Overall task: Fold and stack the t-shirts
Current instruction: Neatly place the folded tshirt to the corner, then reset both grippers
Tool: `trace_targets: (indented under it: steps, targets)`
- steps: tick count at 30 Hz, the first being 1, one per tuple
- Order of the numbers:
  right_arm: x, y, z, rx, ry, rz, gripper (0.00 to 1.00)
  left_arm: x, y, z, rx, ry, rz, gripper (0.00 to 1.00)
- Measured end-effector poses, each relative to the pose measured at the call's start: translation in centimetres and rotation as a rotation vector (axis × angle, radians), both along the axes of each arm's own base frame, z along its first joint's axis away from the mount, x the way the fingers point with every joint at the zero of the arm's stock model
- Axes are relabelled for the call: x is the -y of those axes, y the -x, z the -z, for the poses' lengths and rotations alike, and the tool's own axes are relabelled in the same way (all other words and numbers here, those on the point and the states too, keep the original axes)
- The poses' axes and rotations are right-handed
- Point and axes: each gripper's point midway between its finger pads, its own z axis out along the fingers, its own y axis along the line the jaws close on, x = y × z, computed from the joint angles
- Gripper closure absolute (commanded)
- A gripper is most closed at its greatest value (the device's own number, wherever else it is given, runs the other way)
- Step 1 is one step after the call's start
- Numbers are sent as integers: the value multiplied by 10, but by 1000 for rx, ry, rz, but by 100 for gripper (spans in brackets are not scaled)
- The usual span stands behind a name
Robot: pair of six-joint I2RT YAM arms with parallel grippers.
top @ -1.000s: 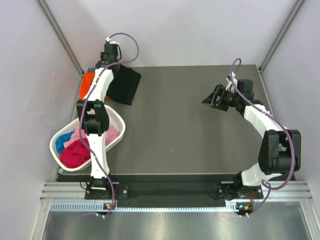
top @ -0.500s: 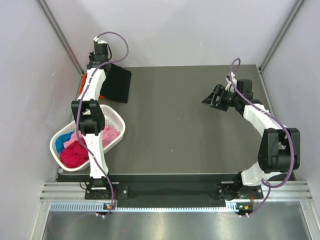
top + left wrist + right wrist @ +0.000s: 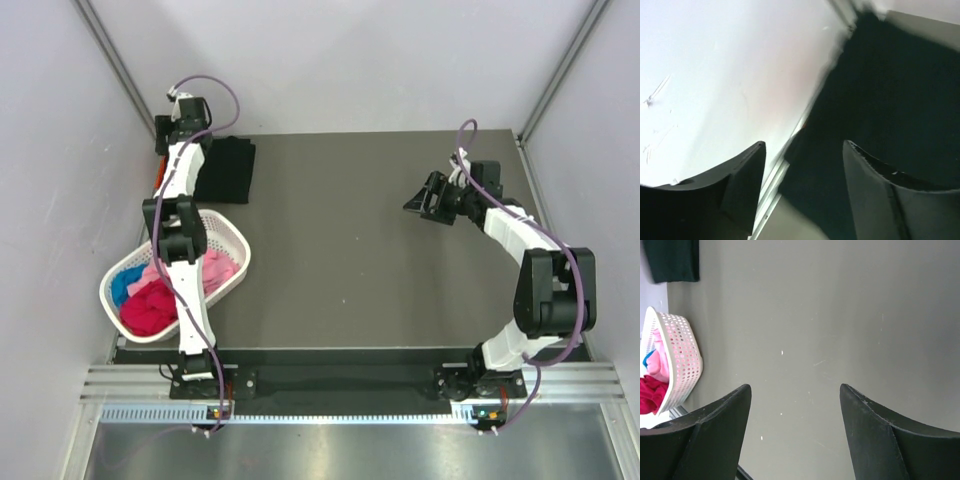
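Observation:
A folded black t-shirt (image 3: 226, 168) (image 3: 890, 100) (image 3: 672, 260) lies flat at the table's far left corner. A thin orange sliver (image 3: 158, 180) shows beside it under the left arm. My left gripper (image 3: 178, 128) (image 3: 804, 144) hovers over the shirt's left edge by the wall, open, with nothing between its fingers. Pink (image 3: 215, 268) (image 3: 657, 357), magenta (image 3: 148, 308) (image 3: 650, 395) and blue (image 3: 126, 284) t-shirts lie crumpled in the basket. My right gripper (image 3: 420, 197) (image 3: 795, 386) hangs open over bare table at the right.
The white lattice basket (image 3: 238, 240) (image 3: 682, 355) stands at the near left, beside the left arm. White walls close in the left, far and right sides. The dark table top (image 3: 340, 250) spreads between the arms.
The left gripper carried the black t-shirt toward the far left corner, then opened and let it go; the shirt now lies flat. The right arm has barely moved.

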Motion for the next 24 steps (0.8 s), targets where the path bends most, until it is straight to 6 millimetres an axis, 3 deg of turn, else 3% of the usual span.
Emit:
trace_targets:
  steps: [6, 7, 8, 9, 10, 13, 17, 18, 22, 24]
  targets:
    - [3, -1, -4, 0, 13, 14, 27, 1, 7, -6, 44, 57, -67, 25]
    - [3, 1, -6, -3, 16, 17, 24, 8, 7, -8, 54, 98, -48, 13]
    - [4, 3, -8, -3, 20, 20, 19, 16, 9, -13, 60, 135, -26, 12]
    - [5, 6, -12, -4, 24, 24, 2, 25, 10, -16, 69, 176, -3, 7]
    - [5, 9, -17, -1, 29, 29, 0, 39, 12, -21, 80, 233, 38, 2]
    - [6, 23, -39, 34, 47, 33, 0, 98, 29, -48, 112, 402, 197, 1]
    - [9, 45, -78, 116, 67, 42, 0, 213, 75, -92, 131, 596, 481, 1]
    - [10, 52, -86, 135, 73, 45, 0, 253, 95, -101, 122, 642, 580, 1]
    - [15, 79, -117, 212, 93, 48, 0, 358, 173, -108, 49, 784, 860, 1]
    - [16, 92, -126, 233, 98, 53, 0, 382, 210, -99, 9, 854, 934, 1]
